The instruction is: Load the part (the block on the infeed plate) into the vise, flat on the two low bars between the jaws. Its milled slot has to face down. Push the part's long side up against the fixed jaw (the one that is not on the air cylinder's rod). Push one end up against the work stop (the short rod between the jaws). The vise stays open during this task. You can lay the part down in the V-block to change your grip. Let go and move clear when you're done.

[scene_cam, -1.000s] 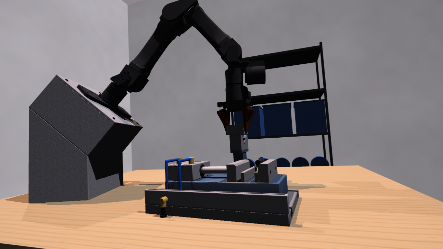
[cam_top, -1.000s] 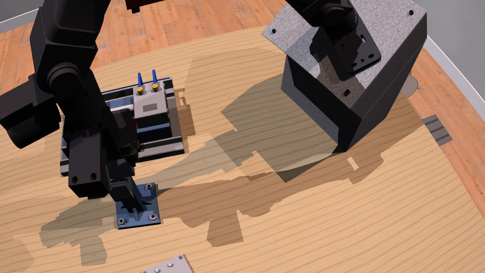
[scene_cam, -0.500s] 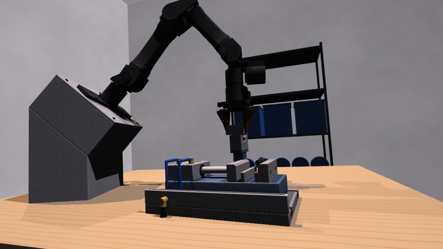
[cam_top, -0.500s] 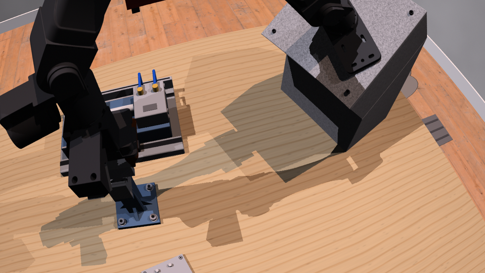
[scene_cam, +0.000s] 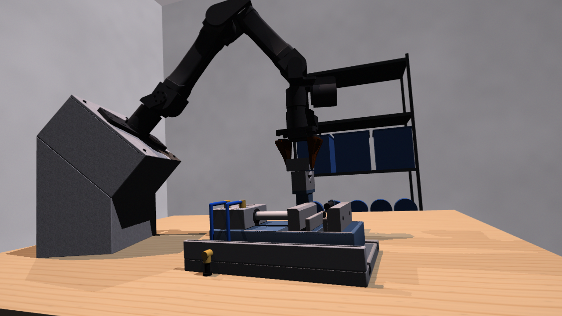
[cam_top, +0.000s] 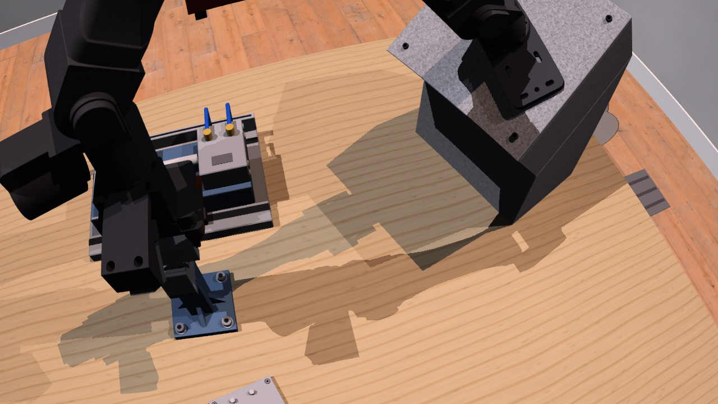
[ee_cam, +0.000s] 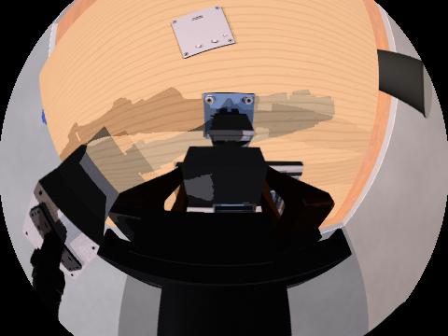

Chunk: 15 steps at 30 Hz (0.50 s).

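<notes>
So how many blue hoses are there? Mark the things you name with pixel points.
2, both on the cylinder (cam_top: 233, 163) (scene_cam: 232, 220): one hose (cam_top: 228, 113) (scene_cam: 211, 221) nearer the grey stand (cam_top: 592, 30) (scene_cam: 86, 176), the other hose (cam_top: 206, 118) (scene_cam: 228, 224) farther from it. Others may be hidden.

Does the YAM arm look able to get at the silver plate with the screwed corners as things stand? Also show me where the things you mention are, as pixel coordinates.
Probably not yet: the gripper (scene_cam: 300, 164) (ee_cam: 224, 168) is shut on the dark block (scene_cam: 297, 164) (ee_cam: 224, 177), though nothing visibly blocks the plate (cam_top: 256, 394) (ee_cam: 203, 32).

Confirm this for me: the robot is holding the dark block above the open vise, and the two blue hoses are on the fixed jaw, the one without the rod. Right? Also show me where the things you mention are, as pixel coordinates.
Not quite: the exterior view shows the blue hoses (cam_top: 206, 118) (scene_cam: 227, 221) at the air cylinder (cam_top: 222, 153) (scene_cam: 232, 217), not the fixed jaw (scene_cam: 340, 217). The rest stands.
</notes>
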{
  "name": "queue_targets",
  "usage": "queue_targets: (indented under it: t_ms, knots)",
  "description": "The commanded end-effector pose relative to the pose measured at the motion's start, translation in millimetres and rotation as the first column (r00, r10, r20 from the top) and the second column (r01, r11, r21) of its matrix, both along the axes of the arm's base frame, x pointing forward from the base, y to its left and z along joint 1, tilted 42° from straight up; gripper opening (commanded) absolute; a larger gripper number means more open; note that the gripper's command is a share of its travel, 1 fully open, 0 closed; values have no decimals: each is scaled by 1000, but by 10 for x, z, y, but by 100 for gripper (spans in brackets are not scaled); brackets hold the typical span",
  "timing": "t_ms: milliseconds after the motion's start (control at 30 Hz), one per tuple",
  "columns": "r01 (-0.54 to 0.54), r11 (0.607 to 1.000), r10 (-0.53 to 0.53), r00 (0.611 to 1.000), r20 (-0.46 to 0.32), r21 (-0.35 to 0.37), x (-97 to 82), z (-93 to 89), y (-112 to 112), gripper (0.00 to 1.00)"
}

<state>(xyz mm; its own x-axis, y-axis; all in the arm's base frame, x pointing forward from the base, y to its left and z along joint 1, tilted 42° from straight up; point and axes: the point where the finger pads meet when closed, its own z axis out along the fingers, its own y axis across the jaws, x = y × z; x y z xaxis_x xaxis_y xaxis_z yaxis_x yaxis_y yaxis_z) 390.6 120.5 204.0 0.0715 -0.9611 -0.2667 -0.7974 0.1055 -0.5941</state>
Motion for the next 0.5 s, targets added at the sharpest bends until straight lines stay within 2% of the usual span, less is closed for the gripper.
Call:
queue_targets:
  t_ms: [0, 233, 467]
  knots:
    - [-2, 1000, 1, 999, 36, 18, -38, 137, -39, 0]
    - [-2, 1000, 1, 1000, 29, 16, -60, 149, -46, 0]
    - [-3, 1000, 2, 999, 53, 21, -55, 294, -50, 0]
